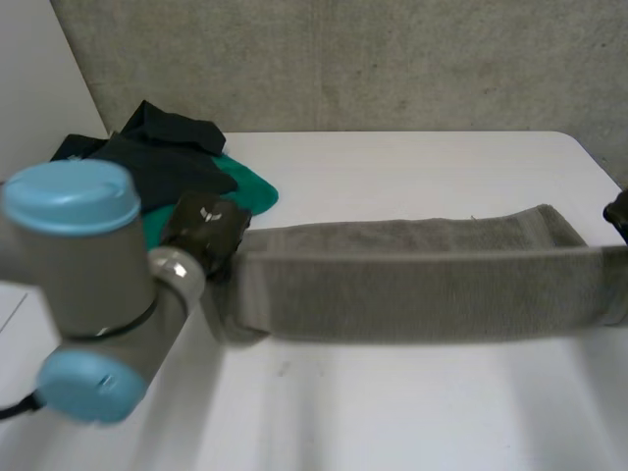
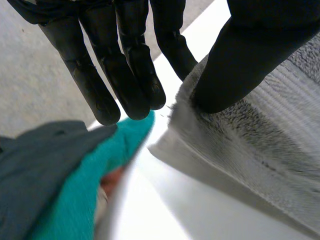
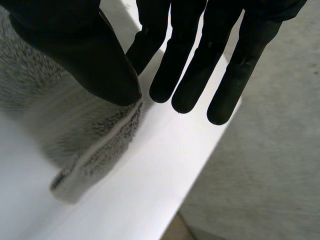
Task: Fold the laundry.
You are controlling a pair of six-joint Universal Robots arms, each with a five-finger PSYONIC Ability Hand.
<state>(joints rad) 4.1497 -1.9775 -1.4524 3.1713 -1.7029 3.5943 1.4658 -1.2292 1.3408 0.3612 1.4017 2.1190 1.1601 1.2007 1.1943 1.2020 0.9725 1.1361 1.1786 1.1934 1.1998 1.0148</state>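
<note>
A grey towel (image 1: pixel 422 280) hangs stretched in a long band between my two hands, lifted a little off the white table (image 1: pixel 412 167). My left hand (image 1: pixel 206 228) holds its left end. In the left wrist view the thumb (image 2: pixel 240 55) presses the towel's (image 2: pixel 250 145) corner edge against the straight fingers (image 2: pixel 125 75). My right hand (image 1: pixel 618 211) is at the towel's right end, by the table's right edge. There the thumb (image 3: pixel 90 55) pins the towel's (image 3: pixel 75 125) hemmed corner, with the fingers (image 3: pixel 190 75) straight beside it.
A heap of dark clothes (image 1: pixel 167 157) lies over a green cloth (image 1: pixel 245 186) at the table's back left, just behind my left hand. The green cloth (image 2: pixel 80 185) and a dark grey one (image 2: pixel 35 165) sit below the left fingertips. My left arm's joint (image 1: pixel 78 294) fills the near left.
</note>
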